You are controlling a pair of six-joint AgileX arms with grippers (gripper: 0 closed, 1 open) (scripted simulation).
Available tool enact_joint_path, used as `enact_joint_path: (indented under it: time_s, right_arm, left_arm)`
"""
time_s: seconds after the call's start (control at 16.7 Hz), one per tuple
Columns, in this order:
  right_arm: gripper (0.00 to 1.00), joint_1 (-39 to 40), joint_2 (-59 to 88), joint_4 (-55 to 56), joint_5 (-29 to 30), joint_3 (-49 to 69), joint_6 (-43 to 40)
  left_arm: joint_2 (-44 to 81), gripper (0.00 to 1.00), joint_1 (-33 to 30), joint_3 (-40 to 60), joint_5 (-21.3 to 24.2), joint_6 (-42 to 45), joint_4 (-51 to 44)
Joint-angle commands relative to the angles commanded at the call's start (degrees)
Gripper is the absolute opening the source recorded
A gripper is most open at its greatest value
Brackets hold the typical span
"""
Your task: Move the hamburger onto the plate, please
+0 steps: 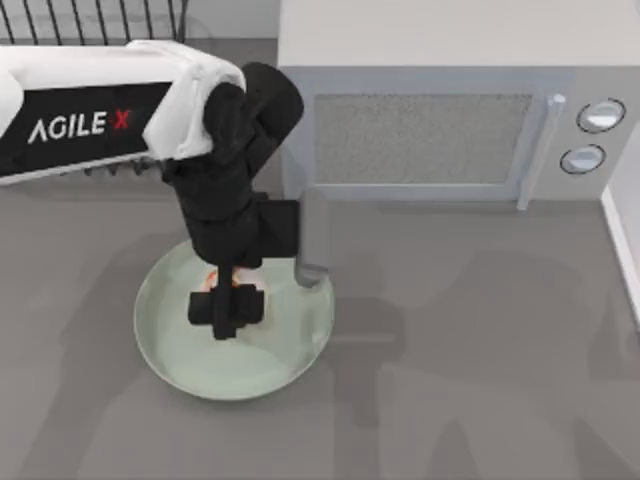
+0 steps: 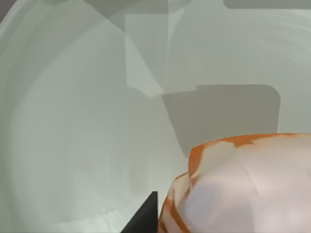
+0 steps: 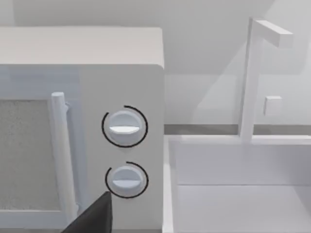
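Note:
The pale mint-green plate (image 1: 170, 340) lies on the grey table at the centre left. My left gripper (image 1: 228, 306) hangs straight down over the middle of the plate, shut on the hamburger (image 1: 212, 279). Only reddish-orange bits of the hamburger peek out beside the black fingers. In the left wrist view the hamburger (image 2: 243, 189) is close up, with a pale whitish-pink top and an orange edge, and the plate (image 2: 87, 145) lies under it. Whether the hamburger touches the plate is hidden. A dark part of my right gripper (image 3: 92, 218) shows in front of the microwave's knobs.
A white microwave (image 1: 430, 120) with a door handle (image 1: 535, 150) and two knobs stands behind the plate. A dark wire rack (image 1: 90, 20) is at the back left. A white basin wall (image 1: 625, 240) rises at the right edge. Bare grey table spreads right of the plate.

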Motion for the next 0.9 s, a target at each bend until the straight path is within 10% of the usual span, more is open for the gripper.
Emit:
enact_joint_path:
  time_s: [0.6,0.9]
  right_arm:
    - [1.00,0.00,0.00,0.00,0.00,0.00,0.00]
    - [1.00,0.00,0.00,0.00,0.00,0.00,0.00]
  left_arm:
    - [0.00,0.98,0.00,0.00,0.00,0.00,0.00]
    - [0.00,1.00,0.00,0.00,0.00,0.00,0.00]
